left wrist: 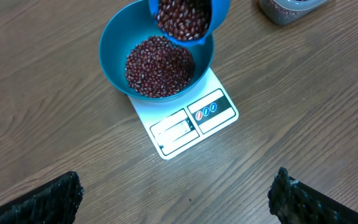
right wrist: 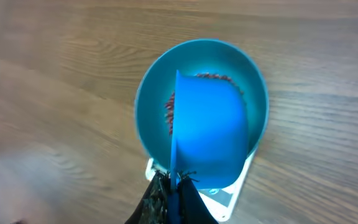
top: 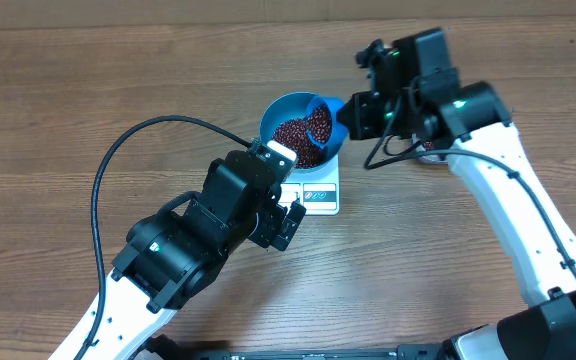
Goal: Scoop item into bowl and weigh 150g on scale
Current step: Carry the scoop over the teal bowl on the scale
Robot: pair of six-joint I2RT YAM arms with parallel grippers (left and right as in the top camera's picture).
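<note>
Over the round blue bowl (left wrist: pixel 114 56) on the white square scale (left wrist: pixel 185 127), my right end effector (right wrist: pixel 174 186) grips a blue plastic scoop (right wrist: pixel 210 130) tilted to pour maroon beans (left wrist: pixel 159 68)

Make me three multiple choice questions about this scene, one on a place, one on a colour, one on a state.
1. Where does the bowl stand? A) on the scale B) on the floor C) on a shelf
2. What colour is the scoop tipped over the bowl? A) red B) blue C) white
3. How is the left gripper? A) open, holding nothing B) shut on a spoon C) shut on a cup
Answers: 1 A, the bowl sits on the white scale; 2 B, the scoop is blue like the bowl; 3 A, its fingers stand wide apart with nothing between them.
</note>
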